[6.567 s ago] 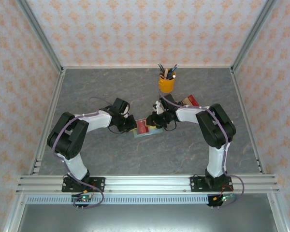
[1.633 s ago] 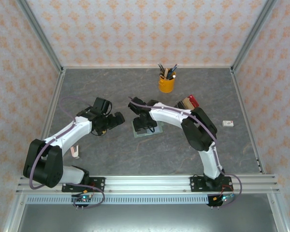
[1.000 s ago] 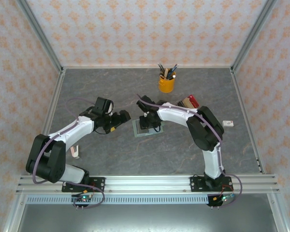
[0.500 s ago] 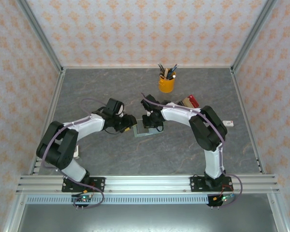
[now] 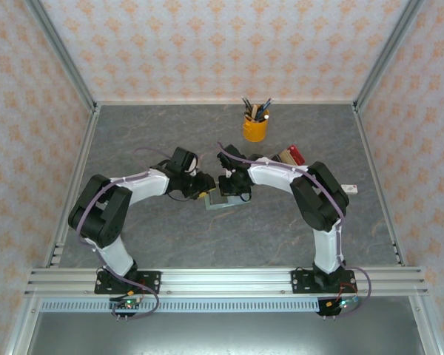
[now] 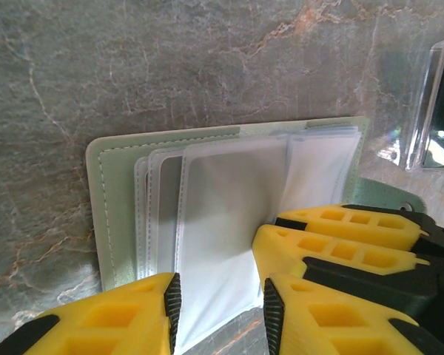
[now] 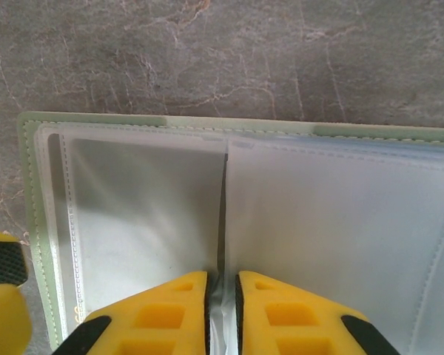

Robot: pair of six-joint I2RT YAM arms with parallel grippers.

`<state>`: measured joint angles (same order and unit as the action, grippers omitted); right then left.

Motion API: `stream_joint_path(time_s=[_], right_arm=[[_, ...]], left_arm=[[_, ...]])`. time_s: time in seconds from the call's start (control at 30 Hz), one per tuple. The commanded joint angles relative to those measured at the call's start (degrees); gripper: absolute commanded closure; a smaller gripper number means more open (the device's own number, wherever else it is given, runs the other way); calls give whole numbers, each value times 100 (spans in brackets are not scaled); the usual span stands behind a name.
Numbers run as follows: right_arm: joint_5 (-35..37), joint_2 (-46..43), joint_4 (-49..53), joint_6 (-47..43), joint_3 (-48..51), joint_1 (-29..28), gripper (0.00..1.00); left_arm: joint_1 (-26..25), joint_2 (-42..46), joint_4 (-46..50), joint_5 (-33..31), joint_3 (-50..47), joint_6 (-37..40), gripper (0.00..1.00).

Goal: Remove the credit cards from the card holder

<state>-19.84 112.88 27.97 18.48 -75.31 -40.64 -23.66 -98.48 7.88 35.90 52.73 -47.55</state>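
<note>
The card holder point(image 6: 112, 211) lies spread open on the grey table point(image 5: 170, 140), about mid-table between the two arms. The right gripper point(image 7: 222, 279) has its fingers all but together, pinching one clear leaf point(image 7: 223, 207) upright. The left gripper point(image 6: 218, 296) stands part-way apart, astride another leaf's edge.

Table point(image 5: 155, 133): grey marbled slab, walled on 3 sides. Card holder point(image 5: 222, 202) lies flat and open near centre, clear sleeves up. Yellow cup of pens point(image 5: 255, 129) stands toward back, centre-right. Dark/tan/red block cluster point(image 5: 288, 156) sits right of holder, apart from cup. 1 small white item point(image 5: 348, 188) near right edge (too small to identify). Clear plastic piece point(image 6: 429, 111) near holder's corner.
</note>
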Motion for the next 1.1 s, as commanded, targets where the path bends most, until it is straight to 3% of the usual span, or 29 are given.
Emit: stream_joint_path(time_s=[0.0, 0.5, 0.8, 1.07], right_arm=[[105, 189, 117, 64, 253, 39, 84], [-498, 129, -328, 157, 521, 178, 84], [-1230, -176, -872, 274, 804, 391, 81], [-1570, -394, -1002, 343, 782, 568, 81]], left_arm=[[-33, -177, 39, 150, 175, 57, 61], [-127, -733, 299, 144, 384, 70, 58], [-117, -730, -286, 917, 402, 268, 64], [-46, -611, -662, 1142, 298, 264, 67]])
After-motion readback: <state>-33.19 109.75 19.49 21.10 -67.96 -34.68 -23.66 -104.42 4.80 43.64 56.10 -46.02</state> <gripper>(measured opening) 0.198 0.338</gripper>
